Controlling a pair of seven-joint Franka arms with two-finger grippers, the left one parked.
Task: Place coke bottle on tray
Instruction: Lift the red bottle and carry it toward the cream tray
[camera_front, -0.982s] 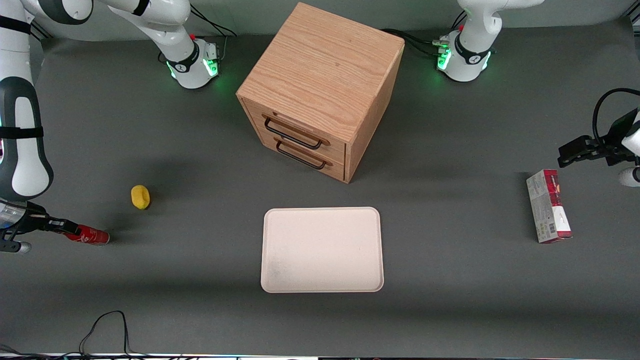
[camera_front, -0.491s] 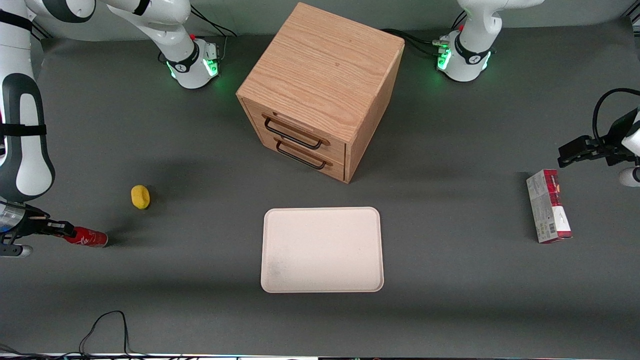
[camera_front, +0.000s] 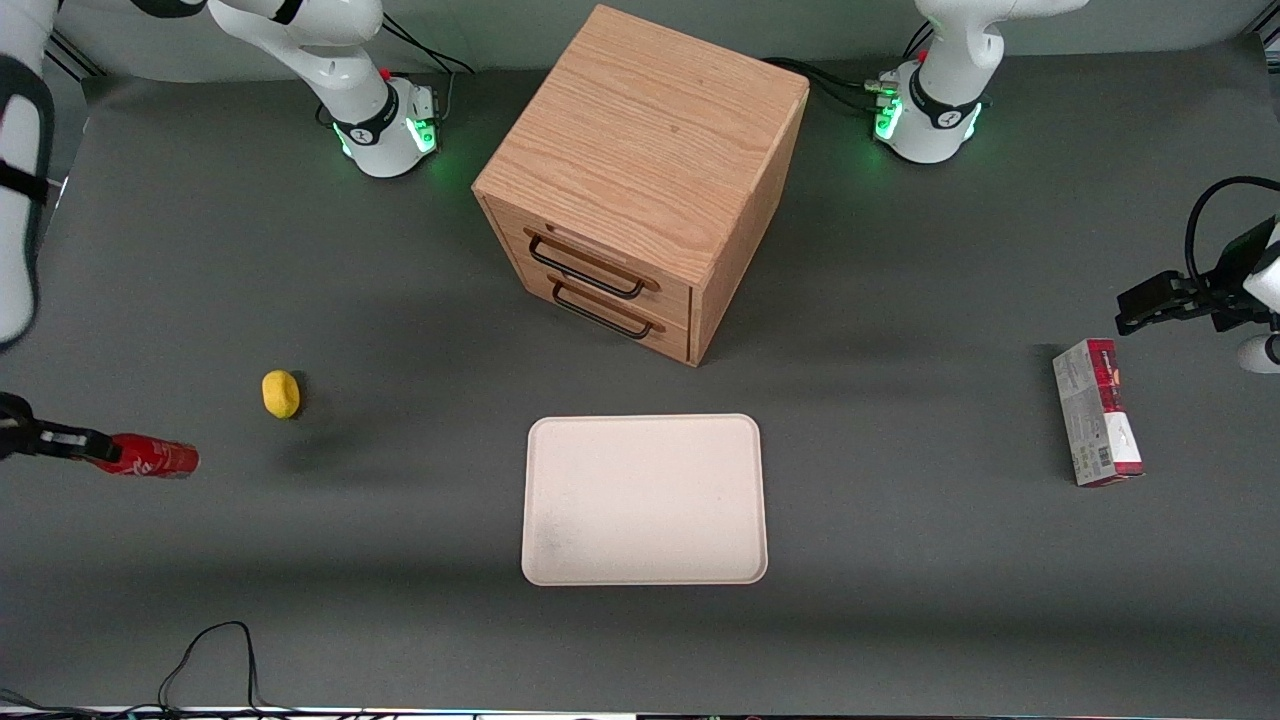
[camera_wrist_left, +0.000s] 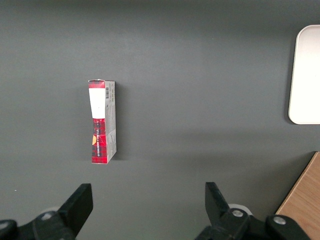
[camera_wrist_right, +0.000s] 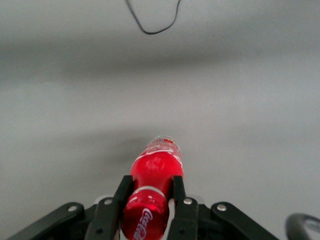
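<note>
The coke bottle (camera_front: 150, 457) is a small glossy red bottle held upright above the table at the working arm's end, its shadow on the mat beneath. My gripper (camera_front: 100, 452) is shut on its cap end. In the right wrist view the bottle (camera_wrist_right: 155, 187) sits squeezed between both black fingers (camera_wrist_right: 123, 192), white script showing near the cap, with my gripper (camera_wrist_right: 150, 191) pressed against its sides. The cream-white tray (camera_front: 645, 498) lies flat in the middle of the table, nearer the front camera than the cabinet, well apart from the bottle.
A wooden drawer cabinet (camera_front: 640, 180) stands above the tray in the front view. A yellow lemon (camera_front: 281, 393) lies close to the bottle. A red-and-grey carton (camera_front: 1097, 411) lies toward the parked arm's end. A black cable (camera_front: 205, 655) loops at the front edge.
The gripper has lifted with the bottle in it, off the mat. The arm has swung upward, and the bottle's shadow has separated from it.
</note>
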